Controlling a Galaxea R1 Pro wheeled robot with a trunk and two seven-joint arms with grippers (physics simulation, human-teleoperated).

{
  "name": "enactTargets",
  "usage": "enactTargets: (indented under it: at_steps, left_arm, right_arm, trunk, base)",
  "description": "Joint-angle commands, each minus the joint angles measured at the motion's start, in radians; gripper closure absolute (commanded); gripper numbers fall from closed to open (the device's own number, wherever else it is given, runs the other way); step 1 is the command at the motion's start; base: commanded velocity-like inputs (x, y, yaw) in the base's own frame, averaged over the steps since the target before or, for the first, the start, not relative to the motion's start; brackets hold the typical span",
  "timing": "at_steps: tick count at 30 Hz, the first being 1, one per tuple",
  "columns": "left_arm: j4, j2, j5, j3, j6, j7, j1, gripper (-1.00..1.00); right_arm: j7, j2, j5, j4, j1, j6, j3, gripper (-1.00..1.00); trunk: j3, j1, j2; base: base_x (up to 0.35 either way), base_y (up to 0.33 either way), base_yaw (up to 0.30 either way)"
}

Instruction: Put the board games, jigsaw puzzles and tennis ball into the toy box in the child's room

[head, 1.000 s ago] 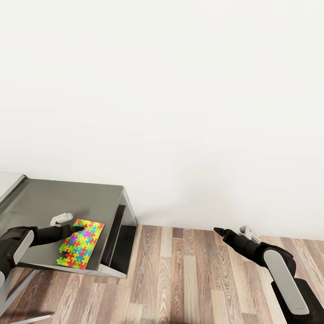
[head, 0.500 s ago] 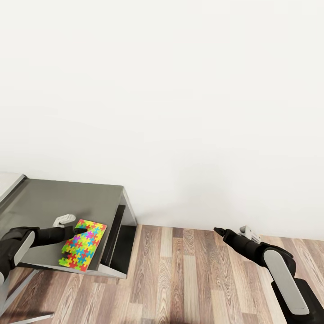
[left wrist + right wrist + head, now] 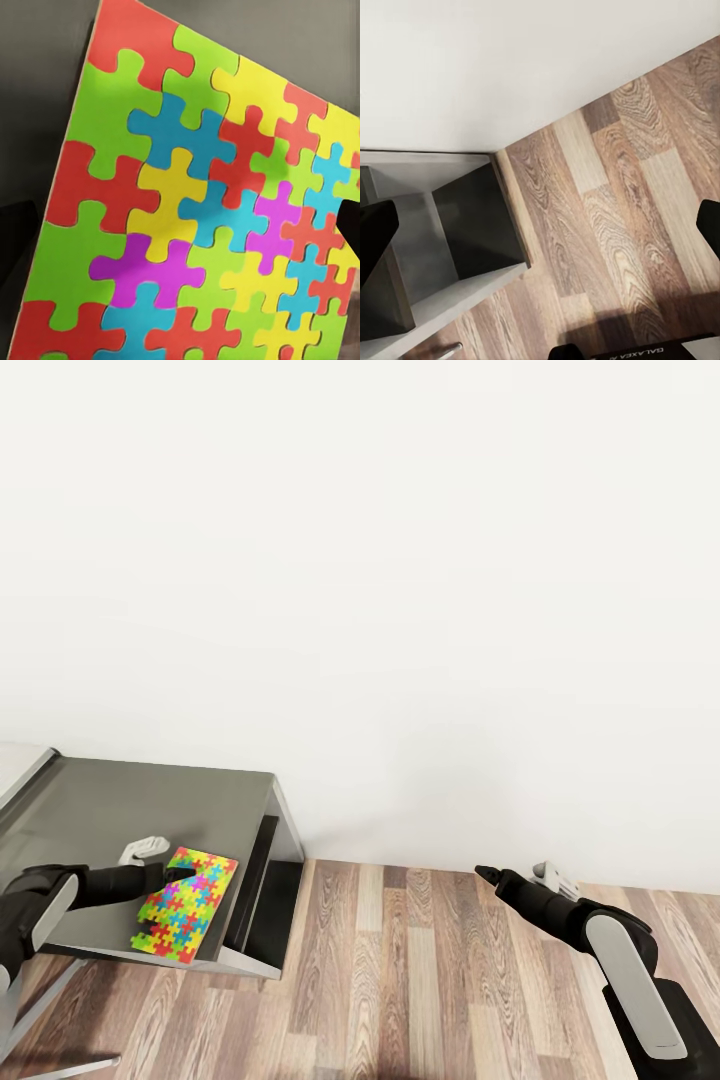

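Puzzle (image 3: pixel 183 904) lies flat on the counter (image 3: pixel 150 800), close to its front right corner, at about 8 o'clock in the head view. One puzzle shows, and one counter.

Left claw (image 3: pixel 178 873) is at the puzzle's far edge, and its dark tips seem to touch that edge. How wide it is open I cannot tell, and a firm hold is not clear; in the left wrist view the sheet (image 3: pixel 195 202) is very close, with a dark tip at each side.

Right claw (image 3: pixel 482 873) hangs over the floor (image 3: pixel 420 980) at about 4 o'clock, well apart from the counter. It holds nothing, and its fingers look spread.

I judge the step in hand is picking up this puzzle. The sheet is thin, so the next move needs one finger under an edge, perhaps by sliding it past the counter's rim.
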Motion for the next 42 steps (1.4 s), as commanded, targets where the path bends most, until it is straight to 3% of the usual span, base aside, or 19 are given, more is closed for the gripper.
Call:
enactTargets:
  at_steps: [1,16,35,42]
  left_arm:
    - [0.000,-0.065,0.000,-0.004,0.010,-0.001,0.001,-1.00]
    - [0.000,-0.072,0.000,-0.005,0.010,-0.053,0.001,-1.00]
    - [-0.002,-0.078,0.000,-0.004,0.010,-0.060,0.001,-1.00]
    - [-0.003,-0.078,-0.002,-0.006,0.009,-0.116,0.001,-1.00]
  right_arm:
    - [-0.010,0.000,-0.010,-0.001,-0.001,0.003,0.000,-1.00]
    - [-0.010,0.000,-0.010,-0.001,-0.001,0.003,0.000,-1.00]
    - [-0.010,0.000,-0.010,-0.001,-0.001,0.004,0.000,-1.00]
    - [-0.010,0.000,-0.010,-0.001,-0.001,0.004,0.000,-1.00]
  trunk:
    - [-0.002,0.001,-0.001]
    - [-0.002,0.001,-0.001]
    - [-0.002,0.001,-0.001]
    - [-0.002,0.001,-0.001]
  base:
    - [0.000,0.000,0.000]
    - [0.000,0.000,0.000]
    - [0.000,0.000,0.000]
    - [0.000,0.000,0.000]
